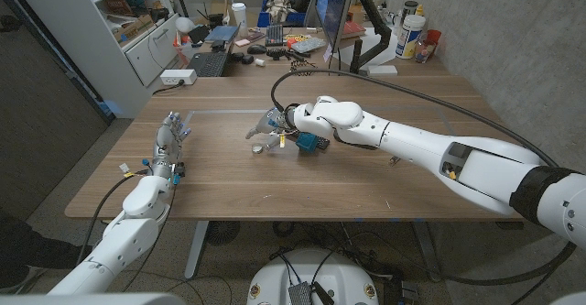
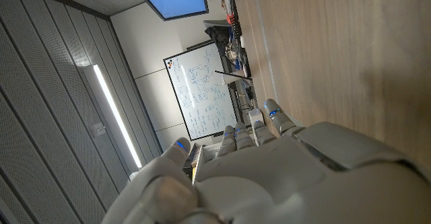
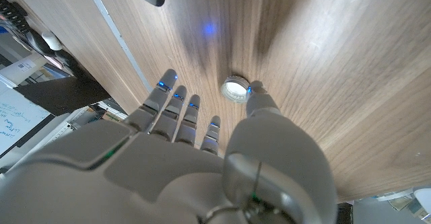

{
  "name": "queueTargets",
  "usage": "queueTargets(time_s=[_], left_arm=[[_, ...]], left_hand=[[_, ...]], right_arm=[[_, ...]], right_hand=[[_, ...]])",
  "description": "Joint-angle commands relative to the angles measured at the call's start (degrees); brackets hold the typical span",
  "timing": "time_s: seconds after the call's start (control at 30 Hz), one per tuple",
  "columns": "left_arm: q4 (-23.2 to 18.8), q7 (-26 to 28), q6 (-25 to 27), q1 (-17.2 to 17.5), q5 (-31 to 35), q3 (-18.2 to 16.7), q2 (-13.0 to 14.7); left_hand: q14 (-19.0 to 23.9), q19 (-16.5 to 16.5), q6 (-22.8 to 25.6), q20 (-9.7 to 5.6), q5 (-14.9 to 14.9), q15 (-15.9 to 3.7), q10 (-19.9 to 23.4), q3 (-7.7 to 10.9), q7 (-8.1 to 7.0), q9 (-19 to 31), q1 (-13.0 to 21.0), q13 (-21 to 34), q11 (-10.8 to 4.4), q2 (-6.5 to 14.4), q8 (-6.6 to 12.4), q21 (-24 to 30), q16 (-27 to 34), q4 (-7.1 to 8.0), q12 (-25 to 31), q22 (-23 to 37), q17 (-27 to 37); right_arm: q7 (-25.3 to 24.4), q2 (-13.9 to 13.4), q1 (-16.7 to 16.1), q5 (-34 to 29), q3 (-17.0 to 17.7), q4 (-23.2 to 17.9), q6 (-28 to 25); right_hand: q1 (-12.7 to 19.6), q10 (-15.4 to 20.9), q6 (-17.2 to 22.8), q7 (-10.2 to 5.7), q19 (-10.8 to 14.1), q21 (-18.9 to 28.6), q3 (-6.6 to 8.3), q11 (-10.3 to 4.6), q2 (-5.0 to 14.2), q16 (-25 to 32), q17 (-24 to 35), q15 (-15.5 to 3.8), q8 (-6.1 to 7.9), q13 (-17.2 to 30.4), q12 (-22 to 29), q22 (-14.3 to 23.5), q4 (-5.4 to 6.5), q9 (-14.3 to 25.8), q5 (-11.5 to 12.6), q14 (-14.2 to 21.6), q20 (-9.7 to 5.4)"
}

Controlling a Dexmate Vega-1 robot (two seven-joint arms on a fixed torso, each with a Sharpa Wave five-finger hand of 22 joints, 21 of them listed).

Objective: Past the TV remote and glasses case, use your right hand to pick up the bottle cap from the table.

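Mid-table, right hand (image 3: pixel 202 163) hovers over bottle cap (image 3: pixel 235 88), fingers spread wide, thumb apparently just beside it, readying a pinch; left hand (image 1: pixel 168 145) idles empty, fingers apart.

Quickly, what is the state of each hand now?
Left hand: open, holding nothing.
Right hand: open above the bottle cap, not holding it yet.

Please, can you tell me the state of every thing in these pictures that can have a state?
right hand: open, fingers spread above the table, holds nothing.
bottle cap: lying on the wooden table, not lifted, close by the right hand's thumb tip; whether they touch, I cannot tell.
left hand: open, fingers straight, holds nothing.
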Motion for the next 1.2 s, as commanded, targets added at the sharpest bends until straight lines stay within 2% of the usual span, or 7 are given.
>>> queueTargets(time_s=[0.03, 0.37, 0.43, 0.7, 1.1, 1.17, 1.2], left_arm=[[-0.67, 0.82, 0.42, 0.10, 0.35, 0.16, 0.15], [-0.85, 0.85, 0.49, 0.17, 0.41, 0.29, 0.14], [-0.89, 0.93, 0.48, 0.20, 0.42, 0.29, 0.10], [-0.77, 1.17, 0.37, 0.34, 0.45, 0.29, -0.10], [0.69, 0.70, 0.00, -0.25, 0.13, 0.44, -0.52], [1.05, 0.49, -0.11, -0.44, 0.05, 0.47, -0.56], [1.19, 0.45, -0.13, -0.53, 0.07, 0.48, -0.56]], left_hand=[[-0.01, -4.07, -0.30, 0.30, 0.24, 0.22, -0.29, -0.12, -0.03, 0.34, -0.10, 0.21, 0.42, 5.57, -0.11, 0.45, 0.22, 0.16, -0.06, 0.21, 0.20], [-0.04, -4.11, -0.42, 0.37, 0.25, 0.39, -0.30, -0.15, -0.07, 0.34, -0.12, 0.22, 0.53, 5.58, -0.15, 0.49, 0.22, 0.17, -0.06, 0.21, 0.20], [-0.05, -4.15, -0.40, 0.36, 0.25, 0.46, -0.37, -0.16, 0.03, 0.34, -0.12, 0.22, 0.52, 5.59, -0.14, 0.48, 0.22, 0.18, -0.09, 0.22, 0.21], [-0.03, -4.15, -0.49, 0.40, 0.27, 0.33, -0.50, -0.18, -0.02, 0.35, -0.14, 0.22, 0.48, 5.61, -0.16, 0.54, 0.23, 0.19, -0.13, 0.22, 0.21], [-0.04, -4.20, -0.46, 0.46, 0.29, 0.39, -0.47, -0.23, 0.06, 0.35, -0.16, 0.22, 0.73, 5.62, -0.13, 0.60, 0.24, 0.20, -0.10, 0.23, 0.21], [-0.03, -4.21, -0.49, 0.47, 0.30, 0.40, -0.44, -0.24, 0.07, 0.35, -0.17, 0.22, 0.71, 5.62, -0.14, 0.61, 0.24, 0.20, -0.09, 0.23, 0.21], [-0.03, -4.21, -0.49, 0.50, 0.30, 0.39, -0.44, -0.24, 0.03, 0.35, -0.17, 0.22, 0.73, 5.62, -0.14, 0.62, 0.25, 0.20, -0.08, 0.23, 0.22]], right_arm=[[-0.36, 0.20, 0.56, -0.11, -1.22, 1.24, 0.56], [0.06, -0.18, 0.35, -0.79, -1.95, 0.53, 0.95], [0.06, -0.16, 0.39, -0.98, -2.08, 0.57, 1.07], [0.05, 0.27, 0.87, -1.24, -2.51, 1.53, 2.00], [0.07, 2.11, 2.16, -1.38, -3.78, 4.51, 3.24], [-2.39, 2.07, 2.29, -1.48, -3.95, 5.27, 4.37], [-3.87, 1.92, 2.24, -1.69, -4.00, 5.44, 4.78]], right_hand=[[1.06, 0.73, 0.69, 0.12, 0.35, -0.23, -0.23, 0.87, -0.07, 0.20, 0.19, 0.12, 0.27, 0.33, 0.14, 0.15, 0.20, 0.12, 0.05, 0.83, 0.11], [1.78, 1.43, 1.85, 0.65, 0.52, -0.29, -0.38, 1.34, -0.07, 0.33, 0.19, 0.39, 0.54, 0.35, 0.37, 0.16, 0.17, 0.08, 0.14, 1.46, 0.02], [2.28, 1.91, 2.14, 0.99, 0.58, -0.31, -0.35, 2.17, -0.07, 0.33, 0.16, 0.50, 0.57, 0.36, 0.53, 0.16, 0.04, 0.06, 0.21, 1.64, 0.02], [2.91, 2.21, 3.24, 0.49, 0.76, -0.34, -0.44, 1.35, -0.07, 0.37, 0.18, 0.44, 0.83, 0.37, 0.60, 0.16, 0.04, 0.03, 0.31, 2.03, -0.20], [3.91, 2.89, 4.74, 0.69, 0.83, -0.41, -0.36, 1.44, 0.28, 0.36, 0.22, 0.28, 1.14, 0.38, 0.79, 0.16, 0.01, -0.03, 0.42, 2.28, -0.38], [4.21, 3.20, 4.92, 0.82, 0.89, -0.43, -0.28, 1.59, 0.42, 0.57, 0.24, -0.13, 1.11, 0.39, 0.89, 0.16, 0.02, -0.05, 0.46, 2.94, -0.40], [4.55, 5.31, 6.35, 1.21, 2.44, 0.08, -0.25, 0.59, 0.44, 1.00, 0.31, -0.70, 1.41, 0.44, 1.66, 0.16, 0.17, -0.11, 0.49, 4.68, -0.81]])
